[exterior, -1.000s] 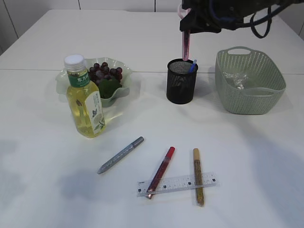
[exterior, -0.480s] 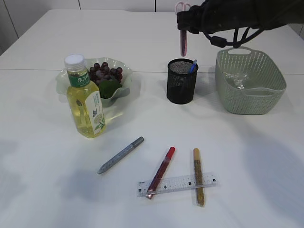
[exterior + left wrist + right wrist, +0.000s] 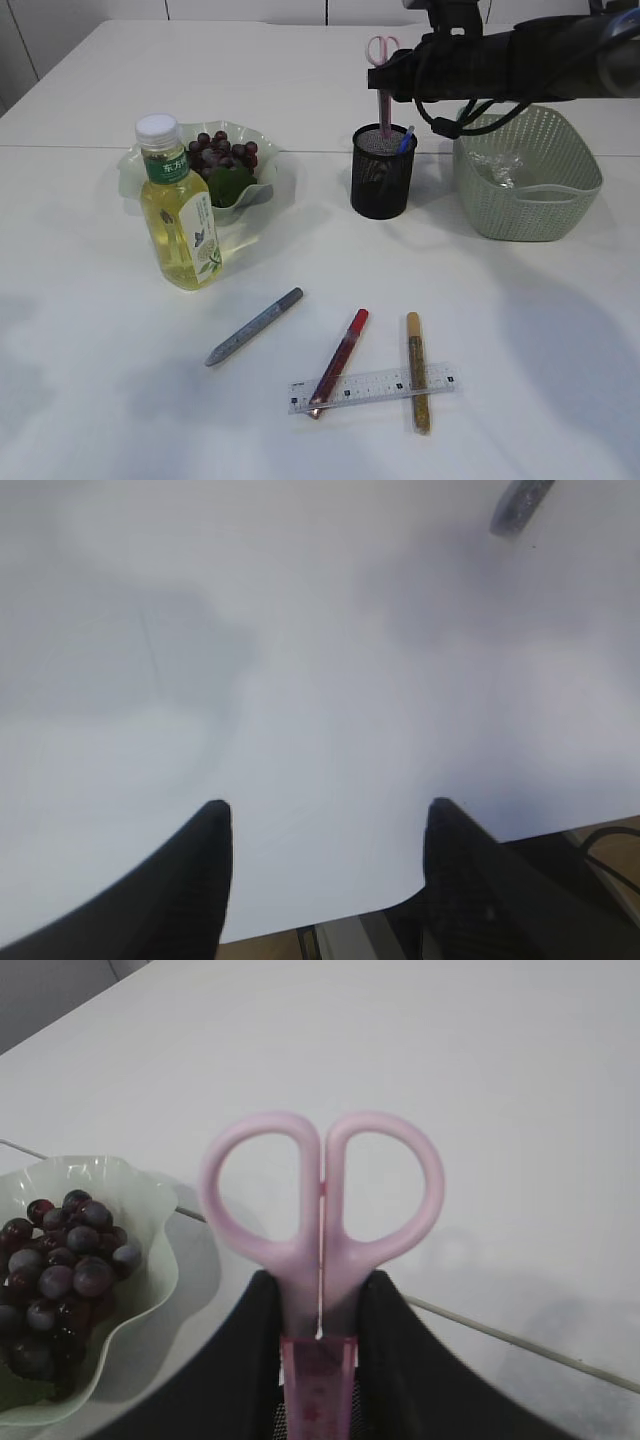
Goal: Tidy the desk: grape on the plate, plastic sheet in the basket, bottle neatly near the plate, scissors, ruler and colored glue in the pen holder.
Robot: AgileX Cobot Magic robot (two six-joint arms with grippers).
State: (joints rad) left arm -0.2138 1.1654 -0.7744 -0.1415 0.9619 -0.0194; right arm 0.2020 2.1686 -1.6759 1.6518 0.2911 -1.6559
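Observation:
My right gripper [image 3: 393, 78] is shut on pink scissors [image 3: 381, 50] and holds them upright, handles up. Their sheathed blade reaches down into the mouth of the black mesh pen holder [image 3: 380, 185]. In the right wrist view the gripper [image 3: 322, 1285] clamps the scissors [image 3: 320, 1190] just below the handle loops. A clear ruler [image 3: 375, 388] lies near the front edge across a red glue stick [image 3: 340, 360] and a gold one [image 3: 416, 370]. A grey glue stick [image 3: 255, 326] lies to their left. My left gripper [image 3: 325, 815] is open and empty over bare table.
Grapes [image 3: 225, 155] lie on the green plate [image 3: 135, 165], with the yellow drink bottle [image 3: 180, 215] upright in front of it. The green basket [image 3: 525, 190] at right holds the plastic sheet [image 3: 497, 168]. A blue pen [image 3: 405, 138] stands in the holder.
My right gripper has lowered the scissors from above the pen holder until the blade end is in its mouth. The things on the table have not moved.

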